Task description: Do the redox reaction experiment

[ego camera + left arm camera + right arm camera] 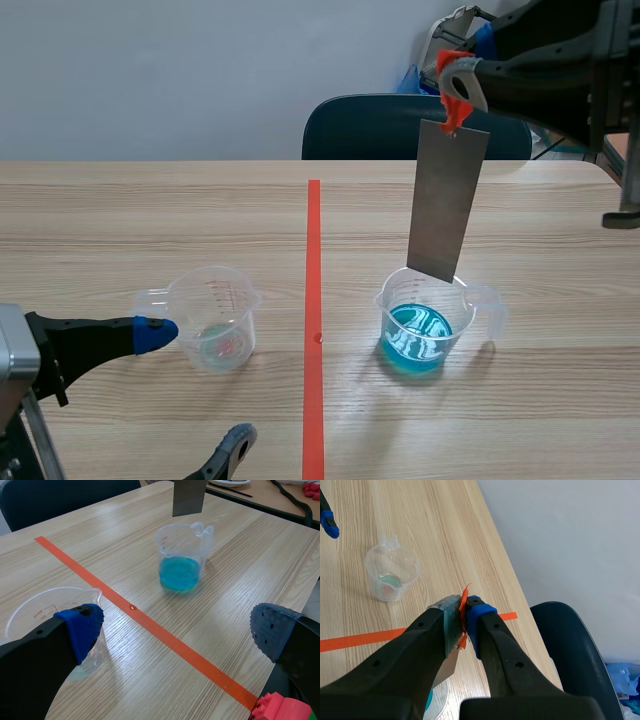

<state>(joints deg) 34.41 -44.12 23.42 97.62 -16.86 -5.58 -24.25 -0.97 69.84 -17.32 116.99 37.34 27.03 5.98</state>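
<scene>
Black-fingered right gripper [465,617] clamps the orange-red tag [455,100] of a grey metal strip [447,200], which hangs with its lower end just above the measuring cup of blue liquid [384,308]. Across the tape line [313,300] from that cup, the left gripper [176,630] stands wide open, holding nothing, one blue pad [80,627] just beside a near-empty clear measuring cup [190,300].
</scene>
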